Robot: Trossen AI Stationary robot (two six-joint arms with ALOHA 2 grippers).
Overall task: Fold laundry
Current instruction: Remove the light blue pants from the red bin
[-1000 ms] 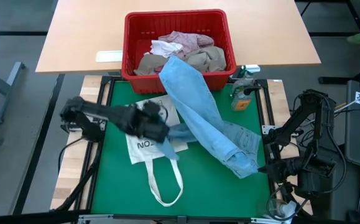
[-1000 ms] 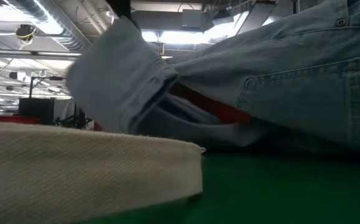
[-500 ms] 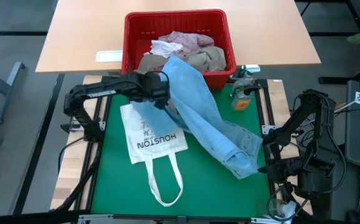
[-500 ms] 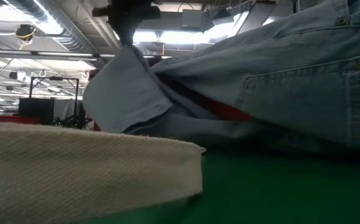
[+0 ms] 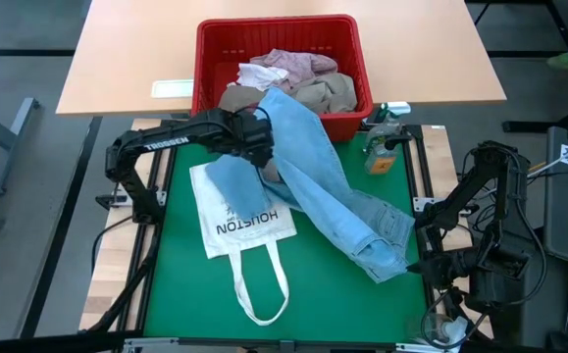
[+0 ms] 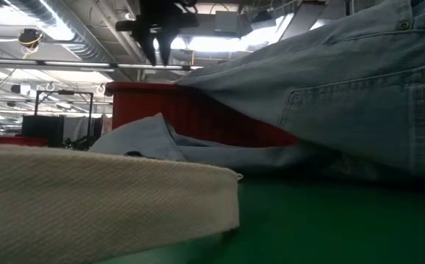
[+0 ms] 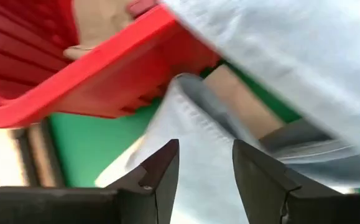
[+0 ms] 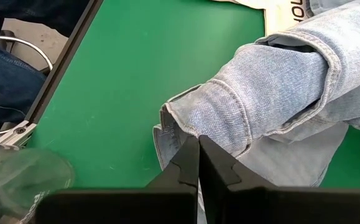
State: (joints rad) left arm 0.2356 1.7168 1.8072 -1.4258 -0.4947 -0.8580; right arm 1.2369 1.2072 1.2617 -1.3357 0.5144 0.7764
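Note:
Light blue jeans (image 5: 335,196) lie across the green mat. One leg drapes over the front rim of the red basket (image 5: 215,39), and the waist (image 8: 254,87) is near the right edge. The other leg's end (image 5: 232,181) lies on a white tote bag (image 5: 249,226). My left gripper (image 7: 206,163) hangs open above that leg end, just in front of the basket, touching nothing. In the low view the left gripper (image 6: 163,45) is high above the cloth (image 6: 150,136). My right gripper (image 8: 198,142) holds the waist up at the mat's right edge.
The basket holds a pink garment (image 5: 288,64) and a tan one (image 5: 328,93). A small bottle (image 5: 380,147) stands at the mat's far right corner. The tote's handles (image 5: 262,289) reach toward the near edge. Bare green mat (image 5: 323,294) lies at the near middle.
My left gripper carried the jeans leg end from over the tote bag toward the basket at the far edge, then opened and let go. The leg end, lifted half a second ago, has fallen onto the tote bag. The rest of the jeans stayed put.

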